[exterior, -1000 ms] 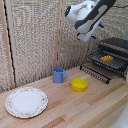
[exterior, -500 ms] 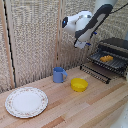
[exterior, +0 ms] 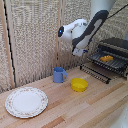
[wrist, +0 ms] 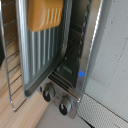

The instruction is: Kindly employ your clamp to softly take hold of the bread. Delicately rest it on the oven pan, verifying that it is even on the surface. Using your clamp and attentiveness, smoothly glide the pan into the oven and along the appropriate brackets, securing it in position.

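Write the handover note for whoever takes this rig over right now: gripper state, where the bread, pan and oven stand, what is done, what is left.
Gripper: the clamp is wide open; the arm hangs in the air beside the oven.
Bread: lies on the oven pan, clear in the wrist view too.
Oven pan: sits in the oven opening with the door folded down; how deep it sits cannot be judged.
Done: bread on the pan.
Left: check that the pan is fully home on its brackets, push it in if not.
Untouched on the table: blue mug, yellow bowl, white plate.
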Controlling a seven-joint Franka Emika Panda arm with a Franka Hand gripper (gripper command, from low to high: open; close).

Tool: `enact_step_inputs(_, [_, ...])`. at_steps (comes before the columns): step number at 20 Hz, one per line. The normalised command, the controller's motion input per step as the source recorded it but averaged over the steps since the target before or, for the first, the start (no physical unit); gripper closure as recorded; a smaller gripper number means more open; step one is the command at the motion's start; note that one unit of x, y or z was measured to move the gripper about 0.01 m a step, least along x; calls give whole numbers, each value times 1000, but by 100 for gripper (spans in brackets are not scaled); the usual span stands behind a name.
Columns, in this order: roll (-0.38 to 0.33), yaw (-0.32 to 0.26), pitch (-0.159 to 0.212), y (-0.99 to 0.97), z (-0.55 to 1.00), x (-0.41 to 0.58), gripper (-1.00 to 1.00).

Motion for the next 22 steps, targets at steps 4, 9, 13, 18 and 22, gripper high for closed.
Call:
enact_step_inputs(4, [-162, 129, -1, -31, -19, -838, -100])
enact_step_inputs(9, [-86, 185, -13, -311, -222, -557, -100])
enact_step_inputs(13, [-94, 167, -75, -424, -282, -394, -100])
enact_step_inputs(18, [-135, 157, -49, -401, -207, -201, -100])
enact_step_inputs(22, [-243, 120, -9, -306, -222, -222, -100])
